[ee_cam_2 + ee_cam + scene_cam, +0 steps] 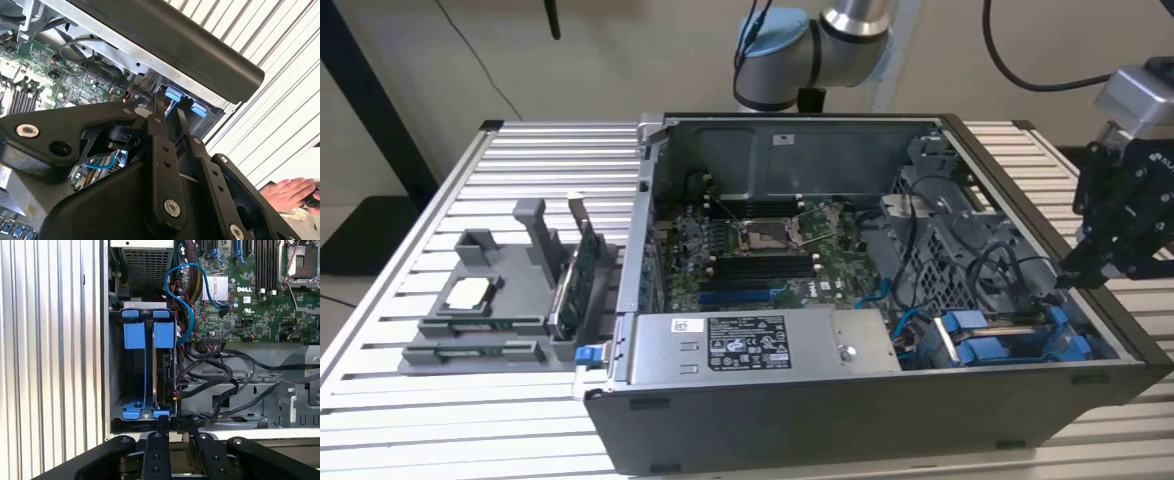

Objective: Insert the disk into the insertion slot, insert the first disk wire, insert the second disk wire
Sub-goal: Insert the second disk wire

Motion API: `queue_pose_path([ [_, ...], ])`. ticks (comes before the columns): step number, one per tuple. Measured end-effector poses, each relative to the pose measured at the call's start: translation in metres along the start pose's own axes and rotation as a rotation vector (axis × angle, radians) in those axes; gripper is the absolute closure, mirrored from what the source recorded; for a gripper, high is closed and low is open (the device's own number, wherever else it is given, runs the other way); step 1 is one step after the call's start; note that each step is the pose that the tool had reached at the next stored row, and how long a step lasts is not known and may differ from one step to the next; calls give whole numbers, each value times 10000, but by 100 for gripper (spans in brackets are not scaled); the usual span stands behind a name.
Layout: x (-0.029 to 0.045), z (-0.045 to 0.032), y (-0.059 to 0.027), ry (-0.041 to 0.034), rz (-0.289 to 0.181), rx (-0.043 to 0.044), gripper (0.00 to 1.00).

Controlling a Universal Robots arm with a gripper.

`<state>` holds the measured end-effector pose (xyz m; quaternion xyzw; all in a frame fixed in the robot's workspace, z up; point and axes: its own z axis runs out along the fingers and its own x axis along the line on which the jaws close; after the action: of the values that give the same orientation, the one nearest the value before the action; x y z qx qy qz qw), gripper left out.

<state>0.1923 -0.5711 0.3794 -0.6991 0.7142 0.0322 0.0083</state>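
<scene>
The disk (pixel 165 374) stands edge-on in its blue carrier inside the insertion slot (pixel 142 412) of the drive cage, beside a second blue carrier (pixel 134 335) with nothing dark in it. In the exterior view the blue carriers (pixel 1003 336) sit at the case's near right corner. My gripper (pixel 176 424) hovers at the case wall just outside that bay, fingers a narrow gap apart with nothing between them; it also shows over the case's right wall (pixel 1078 272). A blue wire (pixel 189 315) loops from the motherboard toward the bay. Its end near the disk is hidden.
Black cables (pixel 220 372) cross the cage beside the bay. The power supply (pixel 761 345) and motherboard (pixel 767 250) fill the open case (pixel 854 420). A grey fixture (pixel 494 300) holding green cards (pixel 587 262) stands at the exterior view's left. A person's hand (pixel 290 192) rests by the table.
</scene>
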Motion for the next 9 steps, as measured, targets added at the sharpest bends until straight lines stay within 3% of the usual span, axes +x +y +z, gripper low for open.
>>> queue_pose_path([
  [9, 3, 54, -15, -26, -1, -5, 73],
])
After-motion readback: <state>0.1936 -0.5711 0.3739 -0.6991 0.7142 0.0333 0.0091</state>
